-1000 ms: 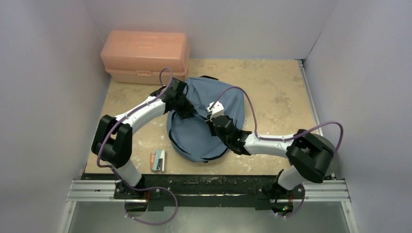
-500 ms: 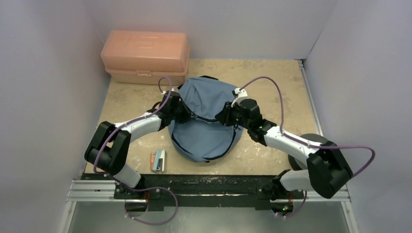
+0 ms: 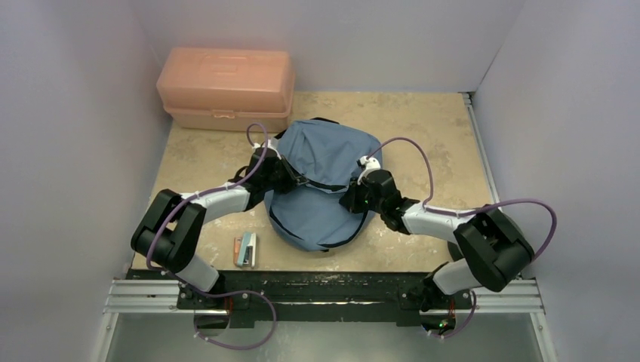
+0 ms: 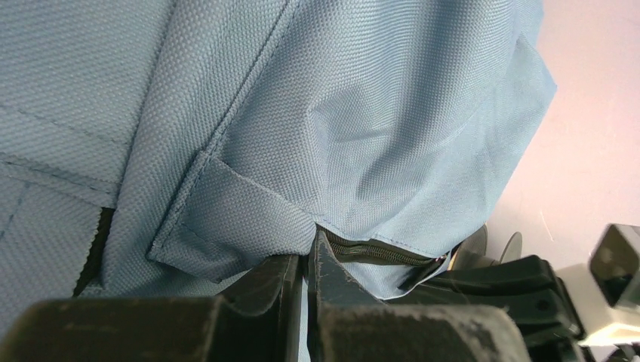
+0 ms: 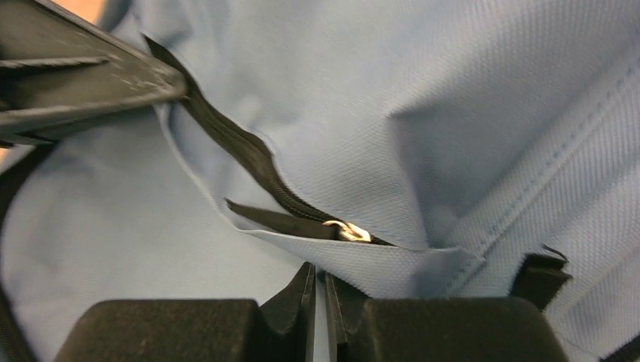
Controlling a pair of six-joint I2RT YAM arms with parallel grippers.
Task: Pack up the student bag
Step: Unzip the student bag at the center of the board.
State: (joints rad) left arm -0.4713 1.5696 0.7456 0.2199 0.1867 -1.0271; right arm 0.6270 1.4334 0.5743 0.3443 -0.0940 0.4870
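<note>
- Bag position: the student bag (image 3: 324,162) lies on the worktop (image 3: 430,136) under the left fingers (image 3: 290,179) and the right fingers (image 3: 353,197), with both sets over its middle.
- Top view only: a salmon-pink box (image 3: 225,87) sits beyond the left fingers, apart from the bag. A small stack of flat items (image 3: 244,250) lies on the near side of the left fingers.
- Left wrist view only: the left fingers (image 4: 275,298) are closed on a blue fabric fold beside a zip (image 4: 377,253).
- Right wrist view only: the right fingers (image 5: 290,305) are closed to a sliver, empty, next to the edge of a fabric flap. Just beyond the tips are a gaping zip and a small bright metal piece (image 5: 349,232).
- Count: bag 1, box 1, stack 1 (the items in it cannot be counted).
</note>
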